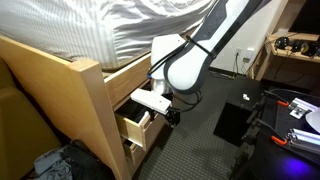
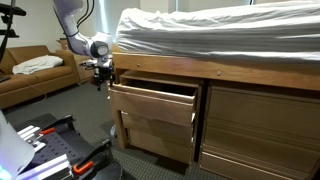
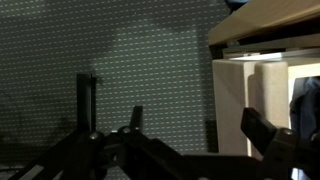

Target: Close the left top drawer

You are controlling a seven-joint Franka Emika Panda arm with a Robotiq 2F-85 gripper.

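The left top drawer (image 2: 156,101) of the light-wood bed frame stands pulled out, and its plain front panel shows in both exterior views (image 1: 133,127). In the wrist view its pale front edge (image 3: 232,95) is at the right, with dark contents (image 3: 306,100) behind it. My gripper (image 2: 103,73) hangs beside the drawer's outer front corner, close to it; contact cannot be told. It also shows in an exterior view (image 1: 170,113). In the wrist view its jaws (image 3: 198,128) are spread wide with nothing between them.
A lower drawer (image 2: 155,138) under the open one also sticks out a little. Closed drawer fronts (image 2: 262,125) lie further along the bed. A brown sofa (image 2: 35,75) stands behind the arm. Black equipment (image 1: 236,121) sits on the grey carpet nearby.
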